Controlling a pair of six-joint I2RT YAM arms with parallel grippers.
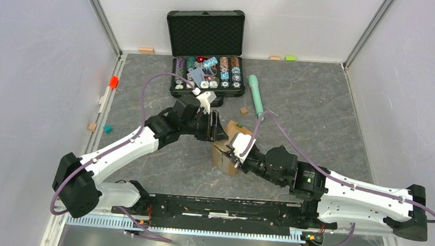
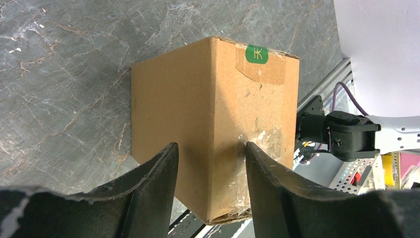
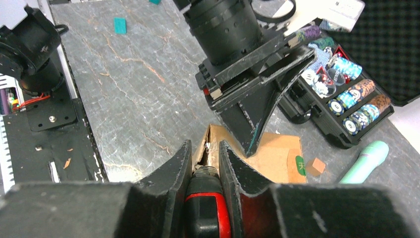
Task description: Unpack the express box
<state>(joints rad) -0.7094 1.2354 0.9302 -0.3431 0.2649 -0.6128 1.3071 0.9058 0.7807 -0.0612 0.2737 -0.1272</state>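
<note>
Wrist views alone showed the grips: left gripper (image 2: 208, 147) clasped the express box (image 2: 173, 99), right gripper (image 3: 205, 148) pinched a red-black tool (image 3: 208, 213).

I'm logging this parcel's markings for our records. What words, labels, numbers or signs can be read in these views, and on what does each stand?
Green sticker on the express box: one white character, perhaps "天", not certain.
Poker chips in the black case: printed marks too small to read.
White block on the left arm: tiny print, too blurred to read.
Red and black tool: no text shows.
</note>
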